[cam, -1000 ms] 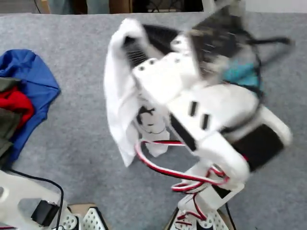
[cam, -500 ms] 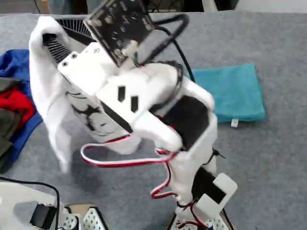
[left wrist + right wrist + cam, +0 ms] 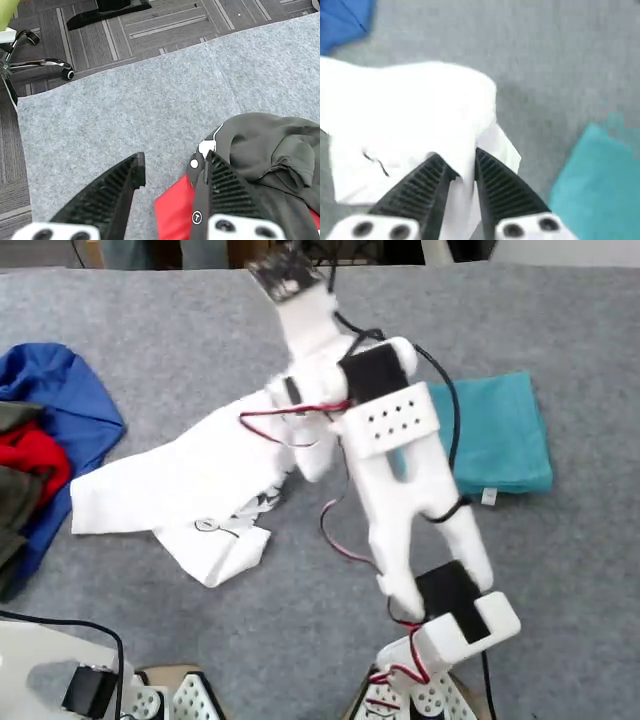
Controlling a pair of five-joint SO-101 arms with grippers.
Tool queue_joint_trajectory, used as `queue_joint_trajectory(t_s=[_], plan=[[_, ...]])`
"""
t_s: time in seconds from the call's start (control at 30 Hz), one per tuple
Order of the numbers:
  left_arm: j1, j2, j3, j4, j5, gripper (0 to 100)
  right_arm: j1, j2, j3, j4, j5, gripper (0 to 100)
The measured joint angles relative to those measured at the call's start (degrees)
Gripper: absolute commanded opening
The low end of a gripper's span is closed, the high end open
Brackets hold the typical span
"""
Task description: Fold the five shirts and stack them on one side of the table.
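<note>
White shirt lies rumpled on grey felt, pinched (ribbed jaws nearly together) by right gripper; left gripper gapes.

High view: fixed overhead, looking steeply down on the grey felt-covered surface.
Left wrist view: low and close behind the left hand, facing across the surface's edge to the striped carpet-tile floor.
Right wrist view: close, looking down past the right hand.
Right wrist and high views share the crumpled white printed shirt and the folded teal cloth.
</note>
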Motion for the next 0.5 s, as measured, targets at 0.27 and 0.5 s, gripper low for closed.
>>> queue_joint_trajectory(t_s=[0.27, 0.5], plan=[[0.4, 0.0, 0.0, 0.0, -0.4, 21, 8.1, 0.0, 14.2, 4.7, 13.1, 16.8], [0.4, 0.0, 0.0, -0.5, -3.5, 21, 9.7, 0.0, 10.8, 7.6, 21.3, 43.3]])
